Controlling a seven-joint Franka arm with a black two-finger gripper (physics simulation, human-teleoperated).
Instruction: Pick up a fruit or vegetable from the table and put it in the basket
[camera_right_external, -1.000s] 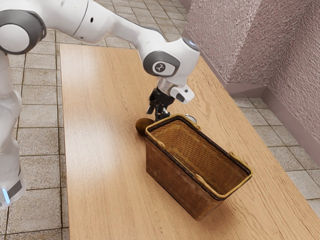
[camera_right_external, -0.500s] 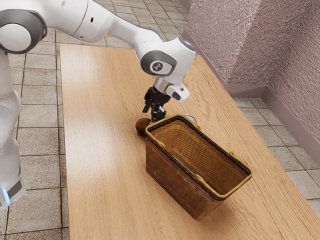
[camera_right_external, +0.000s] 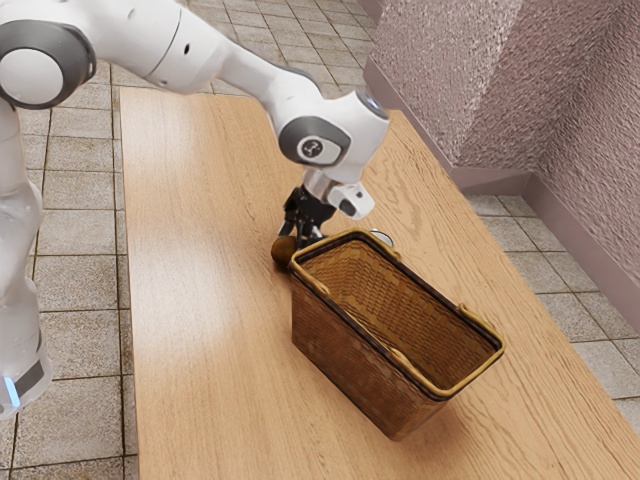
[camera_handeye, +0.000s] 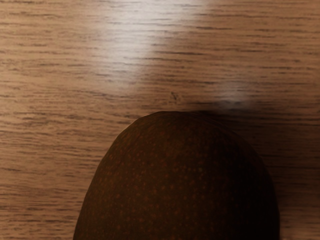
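From where I'm standing, the trouble is how tightly things are packed. The fruit (camera_right_external: 283, 252), dark, speckled and rounded at the end, is on the table (camera_right_external: 200, 320), right by a corner of the basket (camera_right_external: 345, 350); whether they touch I can't tell. The black claw (camera_right_external: 293, 238) is down at it with its fingers parted, and to my eye it has no grip yet, so closing around the fruit looks like the step in hand.

That basket corner worries me most. The finger on that side has hardly any room, and if it catches the woven wall or the rim, it could shove the basket along or tip it, or stop short of a proper hold. The fruit looks smooth and curved, so a pinch too high or off its middle might squirt it out and send it rolling over the wood.

Say the grip comes good: the lift still wants to go straight up and well clear before swinging across. Drag it sideways too low and the fruit would knock the rim, perhaps dropping outside. A folded handle (camera_right_external: 480, 318) could snag the claw too.
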